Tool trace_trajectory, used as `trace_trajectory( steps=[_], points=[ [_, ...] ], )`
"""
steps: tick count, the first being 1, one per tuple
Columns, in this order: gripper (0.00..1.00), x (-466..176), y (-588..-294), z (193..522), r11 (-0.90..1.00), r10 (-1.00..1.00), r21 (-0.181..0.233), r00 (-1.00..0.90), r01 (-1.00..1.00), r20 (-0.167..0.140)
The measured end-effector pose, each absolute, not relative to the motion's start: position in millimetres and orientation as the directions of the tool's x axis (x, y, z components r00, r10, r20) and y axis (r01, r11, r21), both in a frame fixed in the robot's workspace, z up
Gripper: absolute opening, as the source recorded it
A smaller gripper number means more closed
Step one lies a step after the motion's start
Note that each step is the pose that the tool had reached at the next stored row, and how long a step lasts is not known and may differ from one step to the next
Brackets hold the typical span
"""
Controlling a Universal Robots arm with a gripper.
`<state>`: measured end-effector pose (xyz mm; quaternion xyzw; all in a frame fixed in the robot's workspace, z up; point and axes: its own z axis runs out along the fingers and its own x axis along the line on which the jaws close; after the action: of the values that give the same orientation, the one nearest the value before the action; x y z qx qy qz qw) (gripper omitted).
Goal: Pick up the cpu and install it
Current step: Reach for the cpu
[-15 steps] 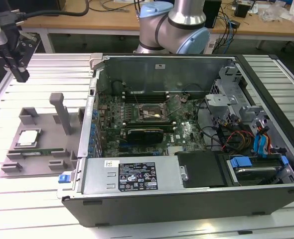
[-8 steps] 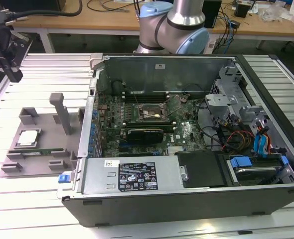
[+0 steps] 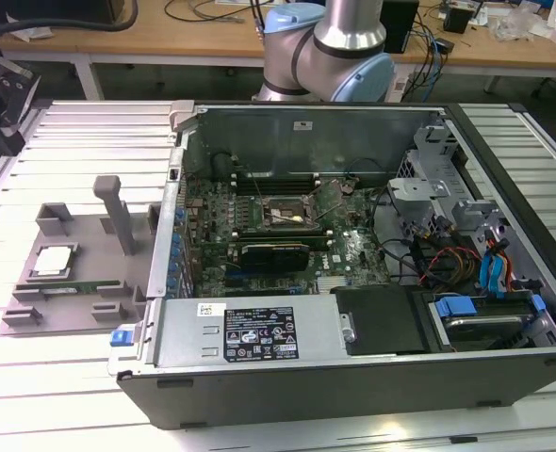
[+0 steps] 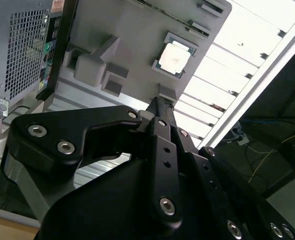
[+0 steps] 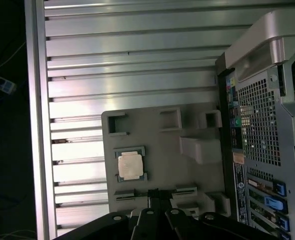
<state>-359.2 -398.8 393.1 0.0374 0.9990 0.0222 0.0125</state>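
Your pincer [image 4: 157, 105] is pressed together, and I see nothing between its tips. In both wrist views it hangs above the grey tray [image 5: 162, 150] and touches nothing.

The cpu [image 3: 54, 261] lies flat in its square pocket in that tray. The tray sits on the slatted surface [image 3: 89, 141], at the exterior view's left, just beside the open computer case [image 3: 174, 330]. The socket [image 3: 287, 215] is inside the case, well apart from the cpu.

Here is what I think could go wrong for you:

- If the pincer comes down while pressed together like this, its tips could bump the top of the cpu and scratch it or push it crooked.
- The cpu is thin and sits low, with little raised corners around it. A grab that is a bit off could catch a corner, not the chip, and the chip could tip or slip out.
- The memory stick [image 3: 71, 286] lies near the cpu. A wide or crooked reach could knock it.
- The tall post [image 3: 115, 212] stands on the tray near the pocket. The arm could hit it on a sideways move.
- The case wall stands between the tray and the socket. A low carry could bang the cpu on it.
- A tilted or turned cpu could hurt the socket.
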Motion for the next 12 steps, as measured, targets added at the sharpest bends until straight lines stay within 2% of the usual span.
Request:
trace_trajectory(
  steps=[12],
  points=[
    [0.11,-385.7,-398.8,393.1,0.996,0.075,0.045,-0.997,0.074,-0.023]
  ],
)
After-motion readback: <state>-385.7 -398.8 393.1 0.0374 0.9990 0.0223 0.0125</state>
